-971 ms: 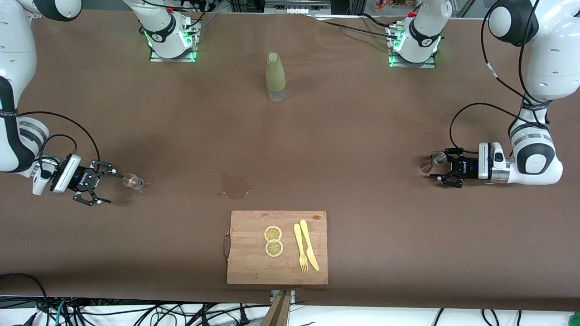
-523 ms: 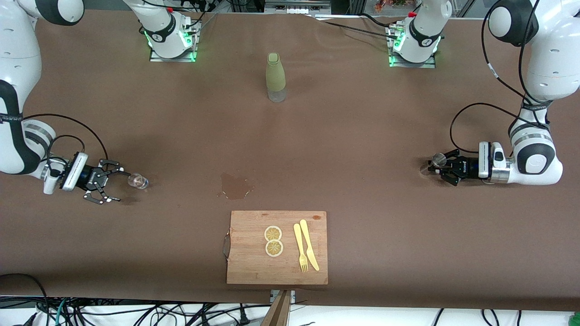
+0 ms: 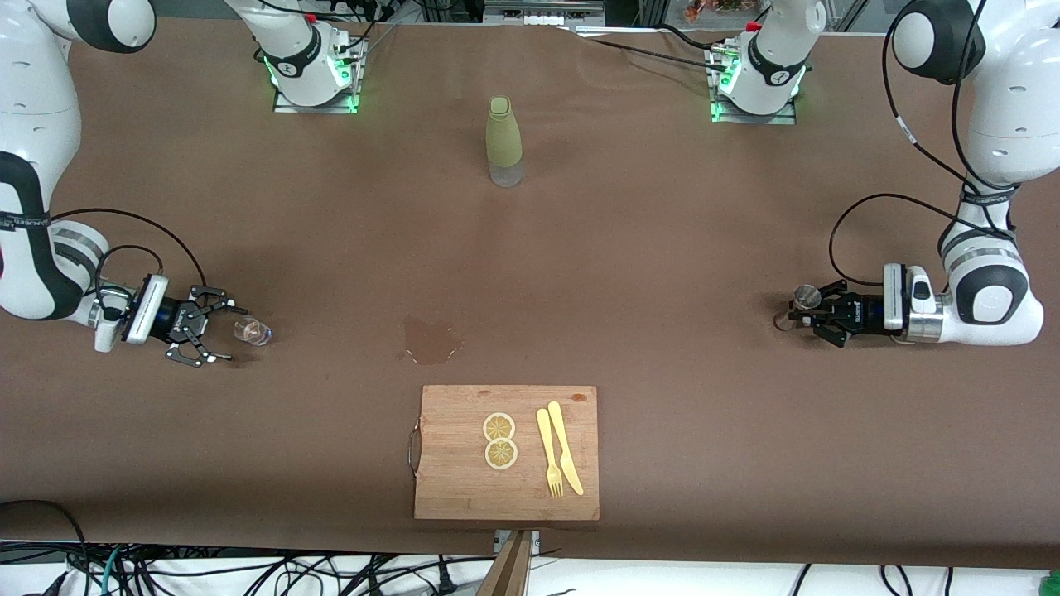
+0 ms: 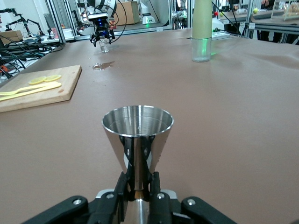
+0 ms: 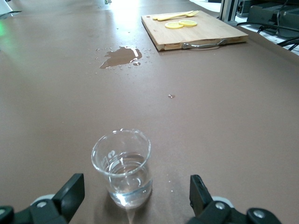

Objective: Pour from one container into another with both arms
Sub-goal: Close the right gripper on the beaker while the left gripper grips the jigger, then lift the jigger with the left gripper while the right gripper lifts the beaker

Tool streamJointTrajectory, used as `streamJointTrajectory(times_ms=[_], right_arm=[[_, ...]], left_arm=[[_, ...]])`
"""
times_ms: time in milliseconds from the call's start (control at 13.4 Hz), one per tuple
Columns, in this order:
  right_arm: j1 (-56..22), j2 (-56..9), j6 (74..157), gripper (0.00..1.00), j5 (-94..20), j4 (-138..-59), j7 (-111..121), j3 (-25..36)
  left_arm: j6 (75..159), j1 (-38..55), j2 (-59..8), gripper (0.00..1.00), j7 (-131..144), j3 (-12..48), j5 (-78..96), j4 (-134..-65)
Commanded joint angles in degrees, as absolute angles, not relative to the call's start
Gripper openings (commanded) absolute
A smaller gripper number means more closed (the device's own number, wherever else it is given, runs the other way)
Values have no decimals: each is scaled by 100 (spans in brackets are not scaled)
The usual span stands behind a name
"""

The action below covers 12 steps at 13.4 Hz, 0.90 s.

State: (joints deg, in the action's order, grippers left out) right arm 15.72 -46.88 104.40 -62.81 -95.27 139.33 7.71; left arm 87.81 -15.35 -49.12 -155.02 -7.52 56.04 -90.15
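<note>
The shiny silver jigger (image 3: 806, 294) stands upright at the left arm's end of the table. My left gripper (image 3: 800, 312) is shut on its narrow waist. In the left wrist view the jigger (image 4: 138, 133) rises right in front of the pinched gripper (image 4: 138, 183), its round rim facing up. The small clear glass cup (image 3: 252, 332) holds some water at the right arm's end. My right gripper (image 3: 219, 330) is open, its fingertips just short of the cup. In the right wrist view the cup (image 5: 123, 168) stands untouched in the wide gap of the gripper (image 5: 135, 193).
A tall olive-green bottle (image 3: 503, 141) stands mid-table near the bases. A wet puddle (image 3: 429, 340) lies near the middle. Nearer the front camera is a wooden cutting board (image 3: 447, 463) with two lemon slices (image 3: 499, 440) and a yellow fork and knife (image 3: 559, 449).
The left gripper has shut on the jigger's waist and drawn slightly toward its own end of the table. The right gripper has crept closer to the glass and levelled out.
</note>
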Motion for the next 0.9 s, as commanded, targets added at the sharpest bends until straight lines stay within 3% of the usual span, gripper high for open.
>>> streamJointTrajectory(times_ms=[0, 374, 822], right_arm=[[1582, -4816, 10354, 100, -6495, -9562, 14071, 791], [1459, -4948, 10362, 100, -6837, -9554, 14071, 730], [1354, -5054, 10371, 100, -7101, -9545, 14071, 694]], left_arm=[[8657, -1363, -4869, 0, -15585, -704, 5528, -8903], [9042, -722, -4808, 0, -14591, -273, 5852, -8912], [9965, 902, -4702, 0, -13492, -237, 7239, -8947]])
